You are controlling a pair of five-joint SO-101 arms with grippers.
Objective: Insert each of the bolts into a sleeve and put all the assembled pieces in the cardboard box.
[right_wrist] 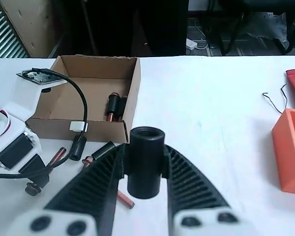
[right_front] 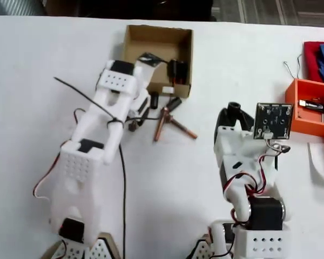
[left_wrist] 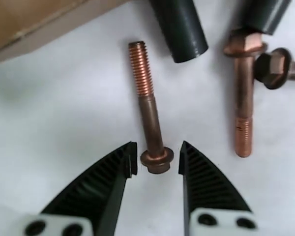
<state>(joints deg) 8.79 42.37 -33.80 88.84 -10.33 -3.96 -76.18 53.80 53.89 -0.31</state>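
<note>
Copper-coloured and lying flat on the white desk [left_wrist: 64,123], one bolt [left_wrist: 150,113] had its flanged head between the tips of the left claw [left_wrist: 157,158]. The jaws stood apart, one on each side of the head, with a thin gap showing on both sides. The bolt's threaded end pointed toward the cardboard box [left_wrist: 39,24]. Near that end lay the open mouth of a lying sleeve [left_wrist: 179,29], black and tilted. Farther over lay a second bolt [left_wrist: 243,98], and the head of a third bolt [left_wrist: 273,66] sat close against its shaft.

The right claw [right_wrist: 144,153] was clamped on an upright sleeve [right_wrist: 146,169], also black, bore facing up, well apart from the box. Whether this sleeve touched the desk could not be told. Inside the box an assembled piece [right_wrist: 113,105] lay near one wall. An orange bin [right_front: 308,116] stood beyond the right arm.
</note>
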